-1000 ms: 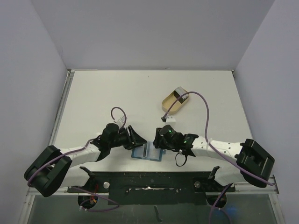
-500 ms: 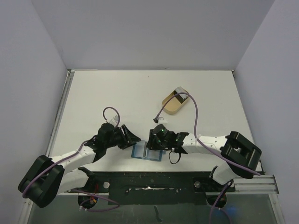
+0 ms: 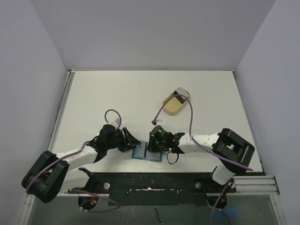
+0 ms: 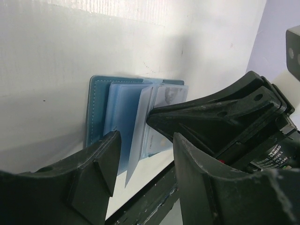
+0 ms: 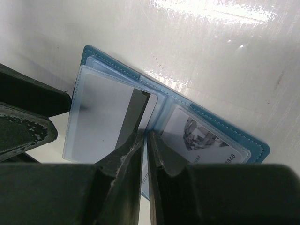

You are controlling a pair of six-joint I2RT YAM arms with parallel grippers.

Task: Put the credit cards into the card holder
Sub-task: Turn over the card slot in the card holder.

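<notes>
The blue card holder (image 3: 142,155) lies open near the table's front edge. In the right wrist view it (image 5: 108,61) holds a grey card with a black stripe (image 5: 108,124) in its left pocket and a printed card (image 5: 201,138) in its right pocket. My right gripper (image 5: 146,140) is shut with its tips down on the wallet's middle fold. My left gripper (image 4: 145,173) is open and empty, low beside the wallet's left end (image 4: 99,112). Another card (image 3: 179,92) rests in the tan dish.
The tan oval dish (image 3: 171,107) sits behind and right of the wallet. The black base rail (image 3: 150,180) runs along the near edge just in front of the wallet. White walls enclose the table on the left, back and right.
My right gripper has moved left and down to the wallet's middle and shut. My left gripper has drawn back a little to the left. The wallet has stayed put.
</notes>
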